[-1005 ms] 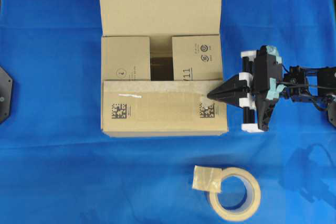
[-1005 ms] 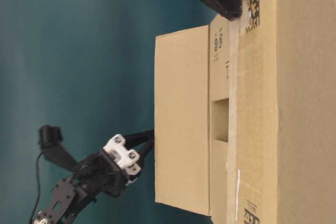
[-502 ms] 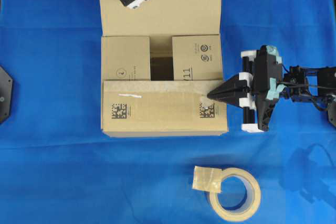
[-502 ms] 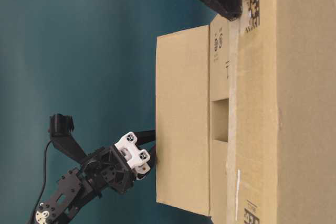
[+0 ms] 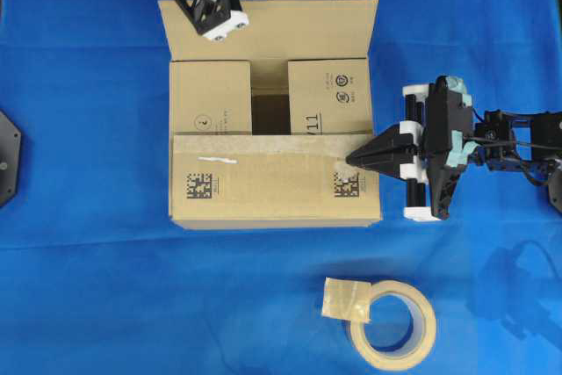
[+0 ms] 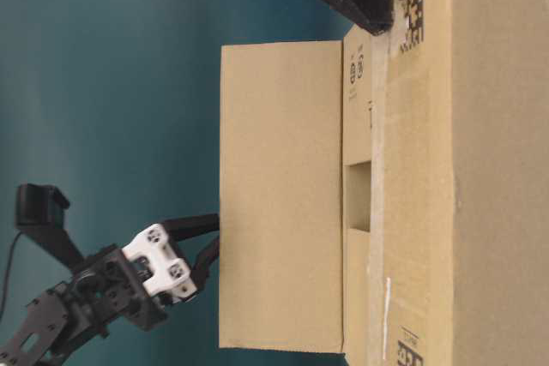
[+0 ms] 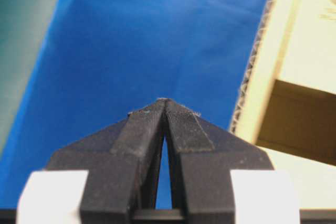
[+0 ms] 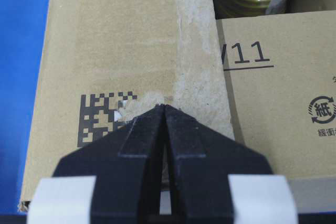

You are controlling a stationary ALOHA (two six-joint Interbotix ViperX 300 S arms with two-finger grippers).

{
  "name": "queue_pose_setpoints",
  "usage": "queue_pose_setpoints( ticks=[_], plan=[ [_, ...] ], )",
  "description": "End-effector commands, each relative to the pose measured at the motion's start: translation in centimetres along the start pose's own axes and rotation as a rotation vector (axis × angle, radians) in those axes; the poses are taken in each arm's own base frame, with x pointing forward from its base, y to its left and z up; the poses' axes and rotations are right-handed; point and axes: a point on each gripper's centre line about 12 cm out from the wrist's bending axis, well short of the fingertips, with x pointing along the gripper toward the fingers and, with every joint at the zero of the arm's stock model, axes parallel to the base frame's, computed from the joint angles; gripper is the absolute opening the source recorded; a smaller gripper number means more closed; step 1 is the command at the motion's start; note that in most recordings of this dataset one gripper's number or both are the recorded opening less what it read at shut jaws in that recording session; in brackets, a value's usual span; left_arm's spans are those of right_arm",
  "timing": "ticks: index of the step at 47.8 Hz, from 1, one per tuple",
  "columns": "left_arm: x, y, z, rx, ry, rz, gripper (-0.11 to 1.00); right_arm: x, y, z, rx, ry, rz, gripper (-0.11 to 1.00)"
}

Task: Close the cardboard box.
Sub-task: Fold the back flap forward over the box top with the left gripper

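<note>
With your closed right pincer (image 5: 353, 162) pinning the near flap of the large brown corrugated cardboard box (image 5: 272, 182) mid-worktop, push your closed left pincer (image 5: 230, 25) to fold the far flap (image 5: 290, 28) down.

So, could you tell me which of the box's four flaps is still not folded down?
The far long flap, beside the left gripper. The two short flaps and the near long flap with the black square codes already lie flat.

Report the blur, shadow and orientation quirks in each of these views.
Overhead: soft, with arm shadows on the blue cloth. Table-level: turned sideways, the cardboard box sharp. Left wrist: left gripper crisp, box edge blurred. Right wrist: right gripper and print sharp.
</note>
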Motion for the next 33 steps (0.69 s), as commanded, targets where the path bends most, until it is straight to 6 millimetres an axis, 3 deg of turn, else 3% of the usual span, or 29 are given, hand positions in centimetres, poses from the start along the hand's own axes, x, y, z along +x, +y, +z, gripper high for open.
queue_pose_setpoints(
  ticks=[1, 25, 33],
  plan=[
    [-1.4, -1.1, 0.5, 0.015, -0.029, -0.016, 0.0, 0.0, 0.1, 0.8, 0.0, -0.029, 0.002, 0.0],
    [-1.7, -9.7, -2.9, 0.024, -0.022, -0.157, 0.0, 0.0, -0.1, 1.0, 0.001, -0.039, -0.004, 0.0],
    [-0.4, -10.5, -5.1, -0.001, -0.035, -0.169, 0.0, 0.0, -0.3, 1.3, 0.001, -0.053, -0.01, 0.0]
  ],
)
